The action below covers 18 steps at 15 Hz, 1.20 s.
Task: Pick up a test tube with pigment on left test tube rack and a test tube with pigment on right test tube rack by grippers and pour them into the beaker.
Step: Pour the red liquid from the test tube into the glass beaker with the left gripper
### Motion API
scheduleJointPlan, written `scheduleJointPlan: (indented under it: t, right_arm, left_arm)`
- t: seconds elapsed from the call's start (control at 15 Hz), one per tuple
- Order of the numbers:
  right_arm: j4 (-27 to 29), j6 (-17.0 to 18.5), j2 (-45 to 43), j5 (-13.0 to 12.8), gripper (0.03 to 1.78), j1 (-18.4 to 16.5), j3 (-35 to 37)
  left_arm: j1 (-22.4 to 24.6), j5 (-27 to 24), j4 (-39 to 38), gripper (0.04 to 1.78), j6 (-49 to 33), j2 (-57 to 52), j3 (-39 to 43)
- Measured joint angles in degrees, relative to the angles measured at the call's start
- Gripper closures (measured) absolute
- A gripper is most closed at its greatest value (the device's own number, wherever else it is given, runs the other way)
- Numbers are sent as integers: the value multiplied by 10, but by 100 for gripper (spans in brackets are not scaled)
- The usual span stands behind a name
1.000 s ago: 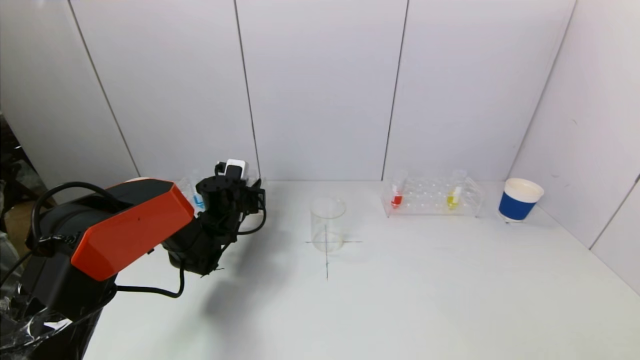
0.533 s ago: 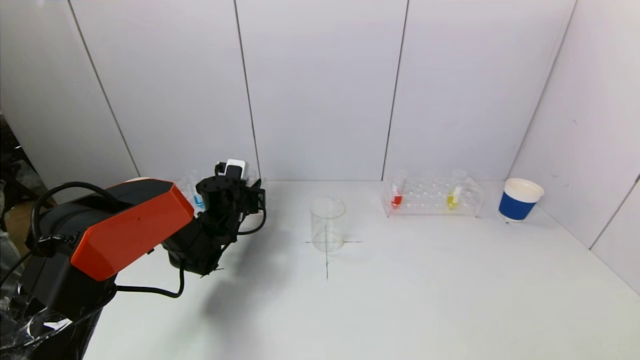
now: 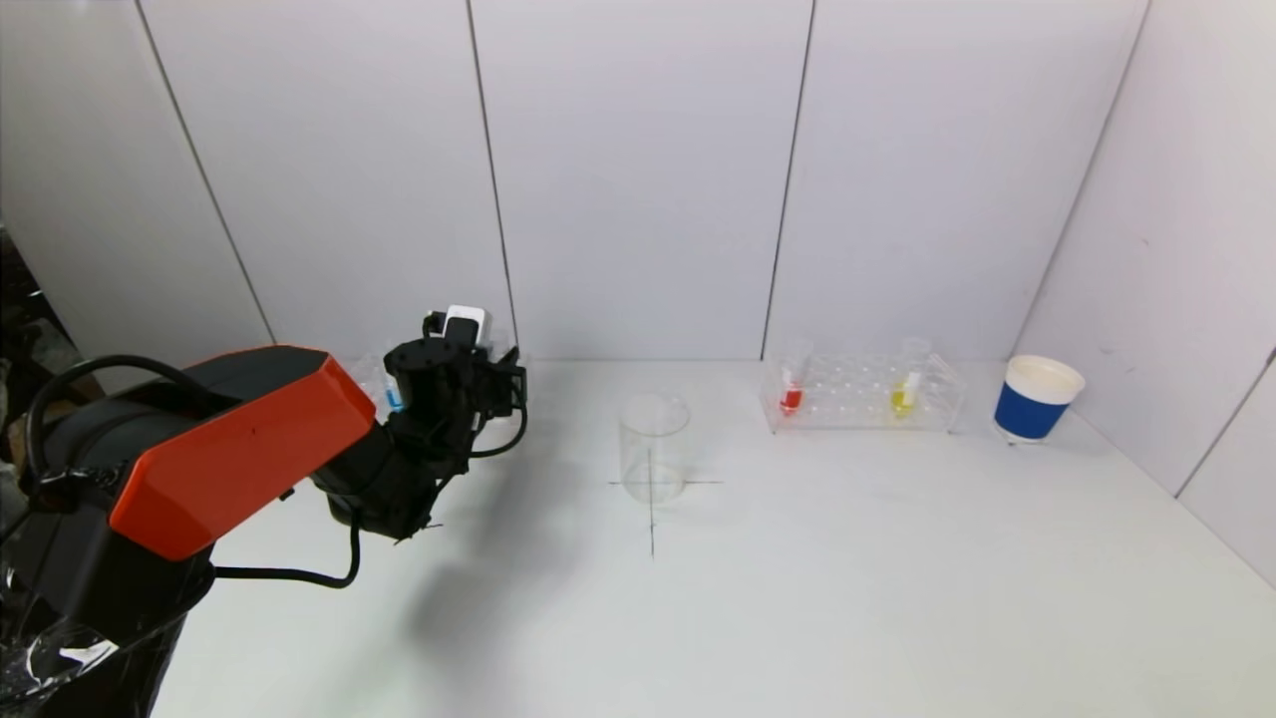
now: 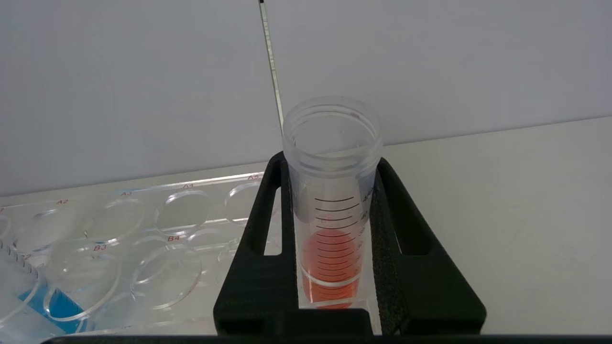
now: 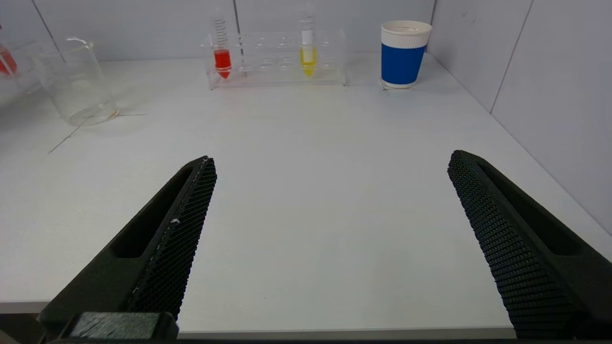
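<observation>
My left gripper (image 4: pixel 331 162) is shut on a clear test tube (image 4: pixel 330 229) holding red-orange pigment. The tube stands upright, its lower part still inside an end hole of the left rack (image 4: pixel 143 229). A second tube with blue pigment (image 4: pixel 57 310) sits in the same rack. In the head view the left arm (image 3: pixel 439 399) covers most of that rack. The empty glass beaker (image 3: pixel 654 447) stands at table centre on a drawn cross. The right rack (image 3: pixel 862 394) holds a red tube (image 3: pixel 792 394) and a yellow tube (image 3: pixel 905 394). My right gripper (image 5: pixel 330 160) hangs open and empty near the table's front edge.
A blue paper cup (image 3: pixel 1035 399) with a white rim stands right of the right rack, near the side wall. White wall panels close the table at the back and on the right. Bare tabletop (image 5: pixel 306 191) lies between my right gripper and the racks.
The left arm has shifted slightly up with its grip kept on the tube. The right gripper has not moved.
</observation>
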Motion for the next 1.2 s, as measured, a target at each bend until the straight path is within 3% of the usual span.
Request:
scheduleJointPlan:
  t: [0.8, 1.2]
  right_arm:
    - [0, 0, 0, 0, 5, 0, 0]
    - [0, 0, 0, 0, 5, 0, 0]
  left_arm:
    - [-1, -2, 190, 137, 1, -115, -89]
    - [-29, -6, 343, 137, 0, -161, -190]
